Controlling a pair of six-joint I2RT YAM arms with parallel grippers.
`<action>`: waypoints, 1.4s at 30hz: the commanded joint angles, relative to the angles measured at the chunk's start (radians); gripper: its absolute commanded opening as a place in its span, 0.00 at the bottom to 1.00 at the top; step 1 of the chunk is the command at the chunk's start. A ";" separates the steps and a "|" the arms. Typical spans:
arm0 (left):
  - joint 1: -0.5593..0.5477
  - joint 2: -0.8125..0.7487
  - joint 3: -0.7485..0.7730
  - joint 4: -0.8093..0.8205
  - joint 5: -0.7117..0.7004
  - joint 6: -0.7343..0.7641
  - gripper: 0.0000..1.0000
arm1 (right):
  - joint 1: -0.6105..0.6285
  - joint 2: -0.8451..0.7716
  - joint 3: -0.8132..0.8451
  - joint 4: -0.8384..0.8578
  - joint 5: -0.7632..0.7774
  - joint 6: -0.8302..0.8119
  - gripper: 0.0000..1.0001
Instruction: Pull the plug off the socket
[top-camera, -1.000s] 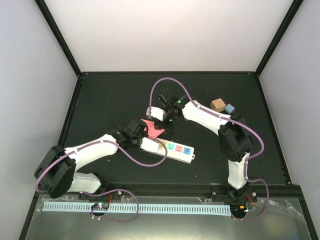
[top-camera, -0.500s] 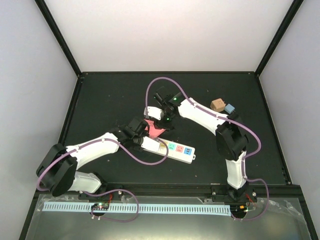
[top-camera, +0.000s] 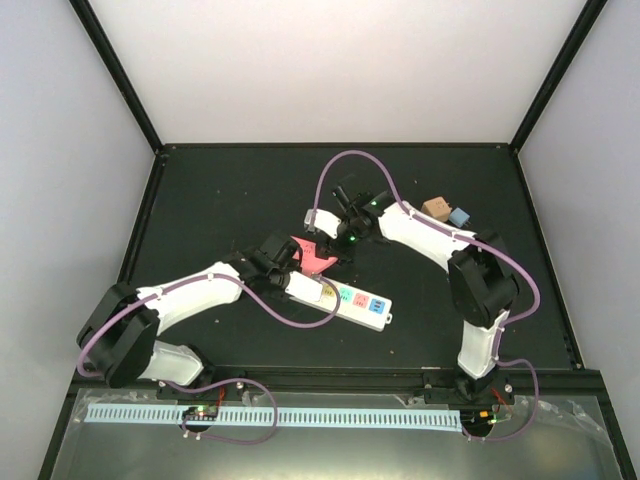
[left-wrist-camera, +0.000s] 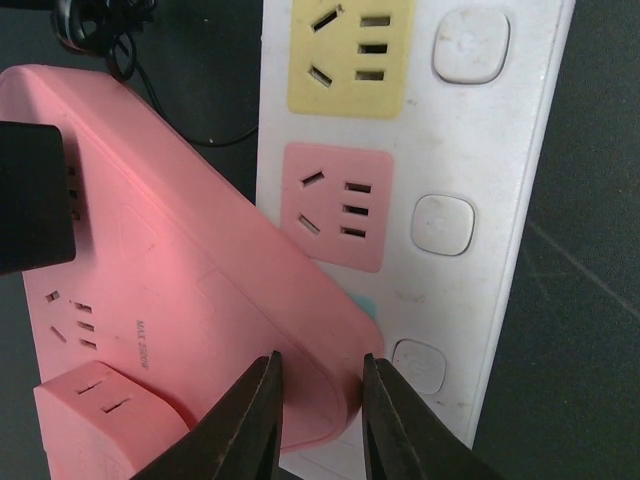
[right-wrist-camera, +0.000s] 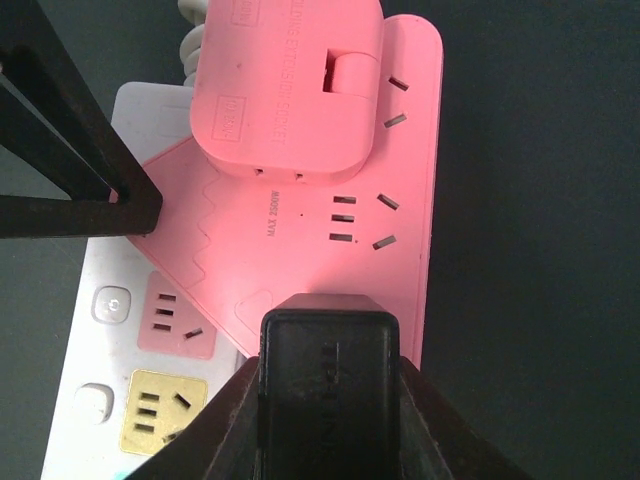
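Both at pink adapter (left-wrist-camera: 200, 290): right pincer (right-wrist-camera: 328, 400) clamps black plug (right-wrist-camera: 328, 345), left pincer (left-wrist-camera: 318, 390) straddles its edge, grip unclear.

The power strip (top-camera: 335, 297) is white. Its row of square outlets runs pink outlet, yellow outlet, teal outlet (top-camera: 343, 294), red outlet (top-camera: 359, 299) and blue outlet (top-camera: 376, 305), with white buttons (left-wrist-camera: 441, 222) alongside. Partly over the strip lies a pink multi-outlet adapter (right-wrist-camera: 330, 200) with small grey lettering. The plug (right-wrist-camera: 327, 375) on it is black. The table mat (top-camera: 220, 200) under the strip is black. Well to the strip's right are a brown cube (top-camera: 434, 209) and a light blue cube (top-camera: 459, 216). The arm cables (top-camera: 350, 160) are purple.
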 joint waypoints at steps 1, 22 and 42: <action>-0.005 0.122 -0.090 -0.228 0.042 -0.017 0.23 | 0.008 -0.113 0.002 0.063 -0.263 -0.004 0.06; -0.005 0.137 -0.077 -0.240 0.042 -0.020 0.23 | 0.008 -0.069 0.146 -0.124 -0.171 -0.090 0.06; -0.005 0.120 -0.090 -0.210 0.024 -0.054 0.28 | -0.105 -0.172 0.156 -0.187 -0.158 -0.087 0.06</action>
